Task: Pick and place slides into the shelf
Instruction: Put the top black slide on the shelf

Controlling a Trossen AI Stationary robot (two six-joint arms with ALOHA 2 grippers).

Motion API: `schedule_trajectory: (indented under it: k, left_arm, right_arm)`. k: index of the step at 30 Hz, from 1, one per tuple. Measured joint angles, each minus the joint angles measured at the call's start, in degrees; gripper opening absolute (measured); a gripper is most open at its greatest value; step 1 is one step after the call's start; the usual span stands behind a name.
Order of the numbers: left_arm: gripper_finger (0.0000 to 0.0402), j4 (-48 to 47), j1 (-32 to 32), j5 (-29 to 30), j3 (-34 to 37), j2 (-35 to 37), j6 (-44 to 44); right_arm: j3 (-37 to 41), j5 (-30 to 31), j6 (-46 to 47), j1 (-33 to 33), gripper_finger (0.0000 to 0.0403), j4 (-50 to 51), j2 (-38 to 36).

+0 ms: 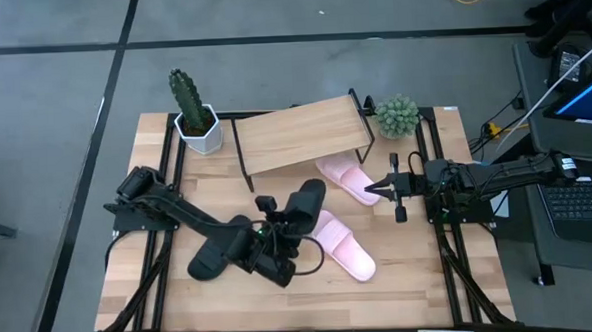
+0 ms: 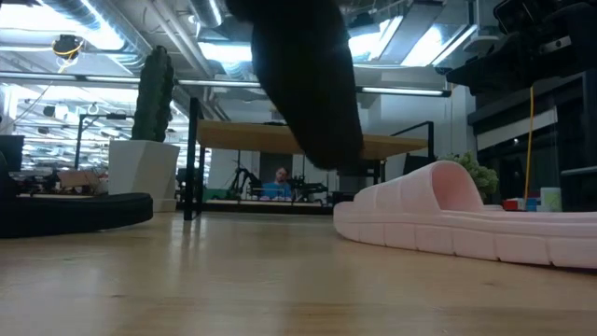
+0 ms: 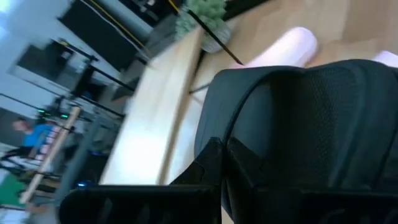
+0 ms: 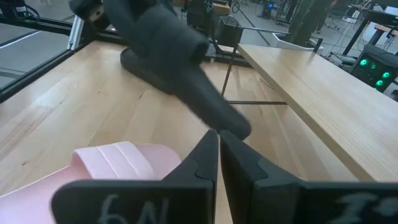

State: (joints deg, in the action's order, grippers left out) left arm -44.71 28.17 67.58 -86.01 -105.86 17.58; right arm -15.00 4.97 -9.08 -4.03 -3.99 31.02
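Right now a black slide (image 1: pixel 300 212) is clamped in my left hand (image 1: pixel 278 249), lifted clear of the bench (image 1: pixel 141 283) and tilted, its heel end pointing toward the shelf (image 1: pixel 300 134). In the low view it hangs dark above the wood, in front of the shelf's plank. My fingers are closed tight on it, as the left wrist view shows. The second black slide (image 1: pixel 208 256) lies flat on the bench just beside my left hand, on the side away from the pink pair. One pink slide (image 1: pixel 341 244) lies on the bench on the other side of that hand, near it. The other pink slide (image 1: pixel 345 177) lies half under the front edge of the shelf. My right hand (image 1: pixel 377 188) sits at that slide, its fingers drawn together with nothing between them. The shelf stands toward the far side of the bench, between a cactus in a white pot (image 1: pixel 193 114) and a small round green plant (image 1: pixel 397 117).
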Motion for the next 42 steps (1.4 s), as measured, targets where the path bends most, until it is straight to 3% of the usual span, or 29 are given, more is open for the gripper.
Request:
schedule_trajectory:
  k: [6, 18, 28, 33, 42]
  left_arm:
    - [0.0000, -2.7, 0.9, 7.6, -3.6, 0.0, -0.6]
    - [0.0000, -2.9, -1.2, 19.4, -7.1, 0.0, -12.0]
    - [0.0000, -5.4, -7.9, 19.0, -7.1, 0.0, -16.5]
    - [0.0000, -13.3, -10.9, 15.8, -7.1, 0.0, -10.5]
    - [0.0000, -35.8, -14.5, 11.0, -7.1, 0.0, 11.1]
  right_arm:
    - [0.0, 0.0, 0.0, 0.0, 0.0021, 0.0, 0.0]
    - [0.0, 0.0, 0.0, 0.0, 0.0021, 0.0, 0.0]
    - [0.0, 0.0, 1.2, 0.0, 0.0021, 0.0, 0.0]
    - [0.0, 0.0, 1.2, 0.0, 0.0021, 0.0, 0.0]
    - [0.0, 0.0, 1.2, 0.0, 0.0021, 0.0, 0.0]
